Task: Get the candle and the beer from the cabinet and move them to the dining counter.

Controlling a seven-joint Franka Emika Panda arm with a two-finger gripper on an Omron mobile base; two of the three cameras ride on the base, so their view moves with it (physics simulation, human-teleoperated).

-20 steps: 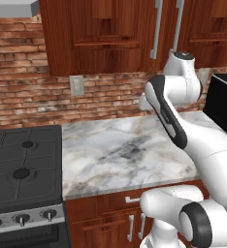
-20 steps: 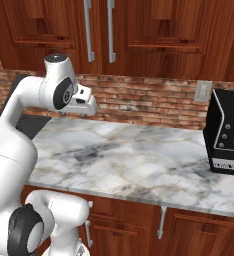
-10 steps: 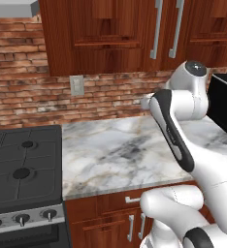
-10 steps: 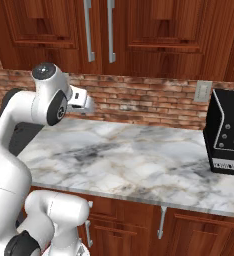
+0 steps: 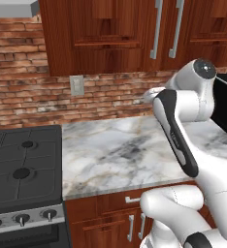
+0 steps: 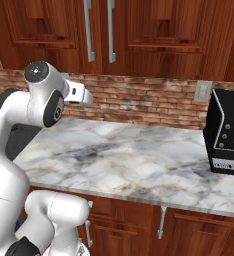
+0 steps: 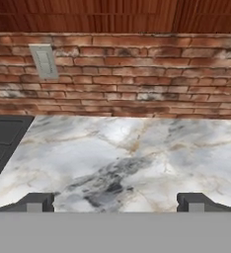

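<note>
Hand (image 7: 115, 202) spread wide and empty over the marble countertop (image 5: 120, 155), candle and beer presumably behind the shut cabinet (image 6: 139, 30) doors above; likely rigid, slippery, breakable glass bottle best gripped mid-body, light candle by its brass stem.

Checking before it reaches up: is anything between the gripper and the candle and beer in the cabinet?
Yes. The cabinet doors are closed, so the candle and beer sit hidden behind them. The gripper is open and empty, facing the brick wall over the marble worktop, below the doors.
</note>
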